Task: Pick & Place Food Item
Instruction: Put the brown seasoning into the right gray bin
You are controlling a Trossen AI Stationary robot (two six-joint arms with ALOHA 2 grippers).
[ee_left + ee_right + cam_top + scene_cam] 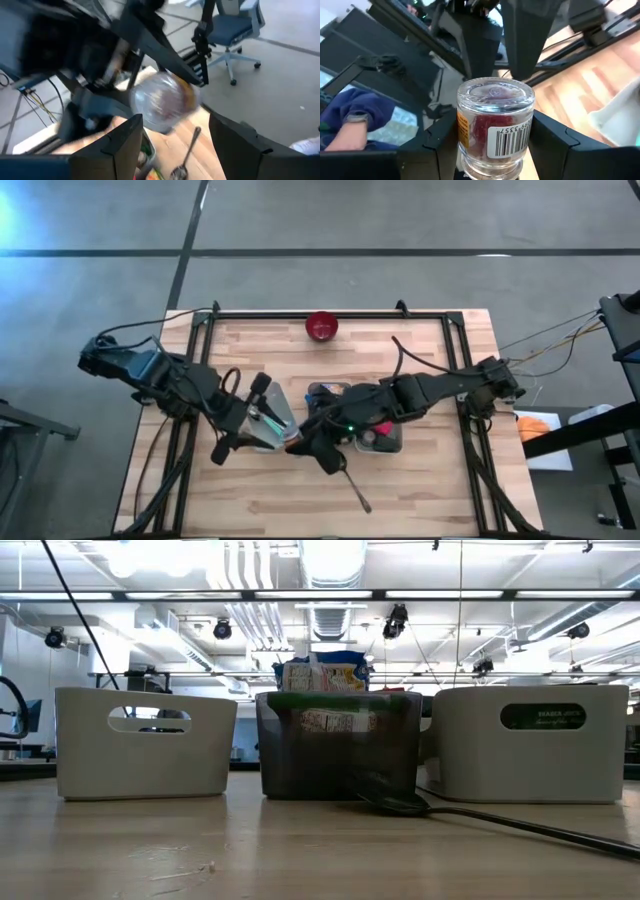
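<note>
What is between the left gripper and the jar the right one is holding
Nothing visible. The right gripper is shut on the jar, and the left gripper, jaws open, faces it across bare air above the table.

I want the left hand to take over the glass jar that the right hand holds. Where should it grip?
Probably the glass jar at its free end, beyond the right hand, whose fingers clamp the labelled body's sides. The left hand, open and facing it, should close across that round end.
</note>
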